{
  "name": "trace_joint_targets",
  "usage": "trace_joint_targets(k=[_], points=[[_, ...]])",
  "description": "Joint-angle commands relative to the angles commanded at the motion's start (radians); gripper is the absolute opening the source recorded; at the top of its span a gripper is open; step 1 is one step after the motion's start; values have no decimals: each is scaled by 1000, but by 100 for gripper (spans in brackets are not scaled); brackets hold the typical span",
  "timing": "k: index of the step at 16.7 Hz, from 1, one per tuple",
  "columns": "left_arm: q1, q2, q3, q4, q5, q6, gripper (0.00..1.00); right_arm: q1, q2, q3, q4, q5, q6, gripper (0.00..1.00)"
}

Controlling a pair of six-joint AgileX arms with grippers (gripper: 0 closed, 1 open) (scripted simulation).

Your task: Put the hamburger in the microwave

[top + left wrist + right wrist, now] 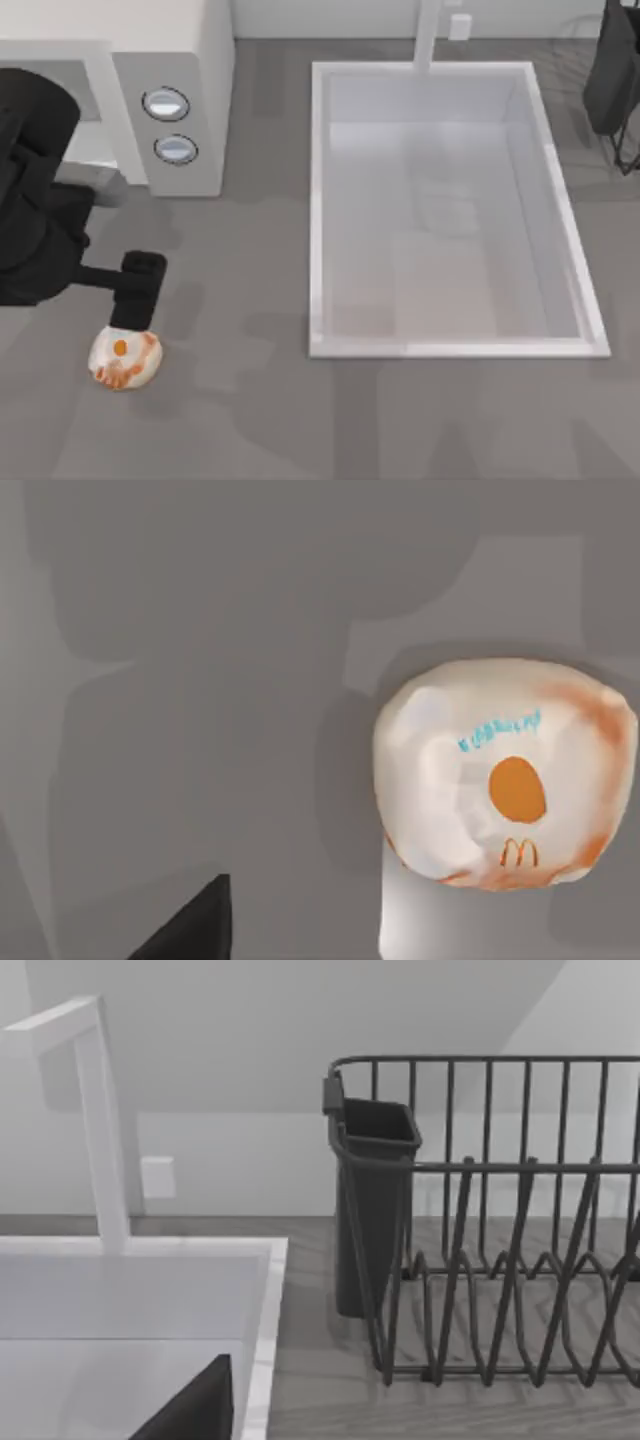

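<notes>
The hamburger [125, 359] is a cream-white lump with orange blotches, lying on the grey table near the front left. My left gripper [132, 318] hangs just behind and above it, pointing down, open and holding nothing. In the left wrist view the hamburger [505, 775] lies close below, over to the right, off to one side of the gap in my left gripper [305, 900]. The microwave [185, 60] stands at the back left with its two knobs [166, 104] facing the front. My left arm covers part of its window.
A white sink basin [318, 210] fills the middle and right of the table, with a faucet [428, 35] behind it. My right arm [612, 70] is parked out of the top view, facing a dark wire dish rack [500, 1230] and its cutlery holder [370, 1200].
</notes>
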Motion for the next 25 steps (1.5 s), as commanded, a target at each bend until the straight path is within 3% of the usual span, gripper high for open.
trace_joint_targets(k=[5,12,20,25], points=[[-38,224,139,-124,-1,-7,100,0,0,0,0,0,0,100],[-36,238,145,-128,-1,-7,100,0,0,0,0,0,0,100],[-39,376,9,152,0,-4,100,0,0,0,0,0,0,100],[-39,402,-14,193,0,-4,100,0,0,0,0,0,0,100]])
